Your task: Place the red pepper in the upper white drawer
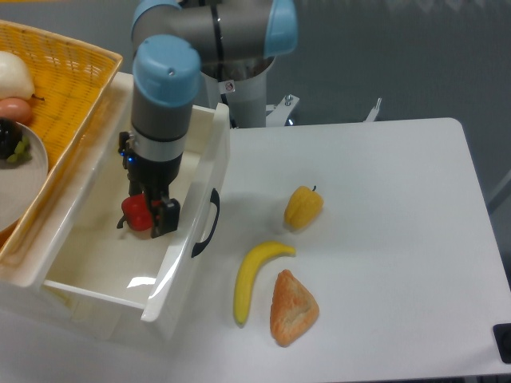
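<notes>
The red pepper [136,211] is small and glossy red. It sits between the fingers of my gripper [148,214], which is shut on it. The gripper reaches down into the upper white drawer [200,183], which stands pulled open at the left with its dark curved handle [209,223] facing the table. The pepper hangs inside the drawer's walls, close to the drawer floor; whether it touches the floor I cannot tell. The pepper's stem pokes out to the left.
A yellow wicker basket [72,88] with a plate and food sits on top at the far left. On the white table [383,239] lie a yellow pepper [303,207], a banana [251,278] and a brown pastry [292,307].
</notes>
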You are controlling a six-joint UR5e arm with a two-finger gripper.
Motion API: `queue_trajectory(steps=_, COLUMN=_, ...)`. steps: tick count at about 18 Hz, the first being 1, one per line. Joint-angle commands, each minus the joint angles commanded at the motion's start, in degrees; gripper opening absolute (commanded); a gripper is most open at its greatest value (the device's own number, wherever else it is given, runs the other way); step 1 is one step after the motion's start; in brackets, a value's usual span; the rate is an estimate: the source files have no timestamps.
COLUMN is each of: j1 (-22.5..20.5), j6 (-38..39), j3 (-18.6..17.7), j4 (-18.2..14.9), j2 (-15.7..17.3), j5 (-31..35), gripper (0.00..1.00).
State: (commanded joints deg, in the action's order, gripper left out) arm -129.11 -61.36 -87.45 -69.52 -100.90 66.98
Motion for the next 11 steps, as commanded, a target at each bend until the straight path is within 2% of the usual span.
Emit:
queue_trajectory(steps=6, j1=-5.4, j6=8.8, j3=0.2, j4=0.0, j2=0.5, j5=-7.9, gripper=0.99)
queue_trajectory(steps=11, j1=-7.9, j6=15.1, j3=0.6, j4=0.0, j2=0.5, j5=-9.5, gripper=0.99)
